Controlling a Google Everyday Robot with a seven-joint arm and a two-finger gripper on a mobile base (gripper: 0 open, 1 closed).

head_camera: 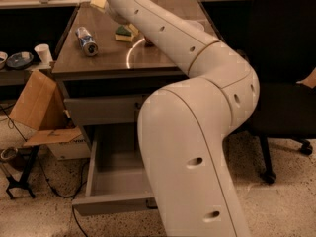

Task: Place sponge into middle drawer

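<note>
Brown tabletop carries a soda can lying on its side near the left edge; sponge lies flat to the right of the can, slightly further back, apart from it; gripper sits behind the can, over the table.
</note>
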